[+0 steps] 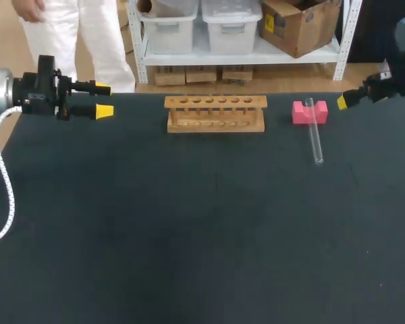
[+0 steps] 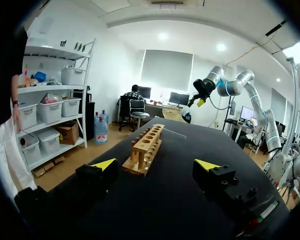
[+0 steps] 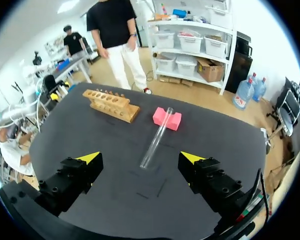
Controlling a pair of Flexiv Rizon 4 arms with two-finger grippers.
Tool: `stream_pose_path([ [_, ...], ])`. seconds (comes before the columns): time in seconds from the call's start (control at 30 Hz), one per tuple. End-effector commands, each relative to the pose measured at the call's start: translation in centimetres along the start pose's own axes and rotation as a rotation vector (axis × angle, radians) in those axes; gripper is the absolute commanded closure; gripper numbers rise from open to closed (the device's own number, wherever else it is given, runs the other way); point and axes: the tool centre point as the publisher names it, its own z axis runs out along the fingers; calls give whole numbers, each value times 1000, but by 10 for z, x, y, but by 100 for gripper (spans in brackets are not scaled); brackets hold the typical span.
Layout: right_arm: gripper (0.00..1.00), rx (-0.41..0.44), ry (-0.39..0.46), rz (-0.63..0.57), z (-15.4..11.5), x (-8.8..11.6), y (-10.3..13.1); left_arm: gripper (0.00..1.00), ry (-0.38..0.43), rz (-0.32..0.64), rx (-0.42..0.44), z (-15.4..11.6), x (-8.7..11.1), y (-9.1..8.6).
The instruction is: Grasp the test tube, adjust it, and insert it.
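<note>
Head view: the test tube [image 1: 315,135] is being propped at one end on a pink block [image 1: 309,112], right of the wooden rack [image 1: 215,113].

Left wrist view: the left gripper [image 2: 155,164] is being held spread, with nothing pinched and the rack ahead.

Right wrist view: the right gripper [image 3: 141,157] is being held spread, also with nothing pinched. The tube is being seen just ahead, nearer than the rack.
</note>
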Motion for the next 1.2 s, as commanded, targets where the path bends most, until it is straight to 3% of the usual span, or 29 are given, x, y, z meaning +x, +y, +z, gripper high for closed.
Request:
stream_pose_path([
  [0.03,0,238,67,-15,1,-5,9,0,-3,3,0,0,1,0],
  [0.27,0,382,72,-20,15,-8,3,0,-3,3,0,0,1,0],
  [0.7,0,429,-28,-19,59,-12,-14,0,-3,3,0,0,1,0],
  [1.2,0,477,-23,19,108,-14,-16,0,-3,3,0,0,1,0],
])
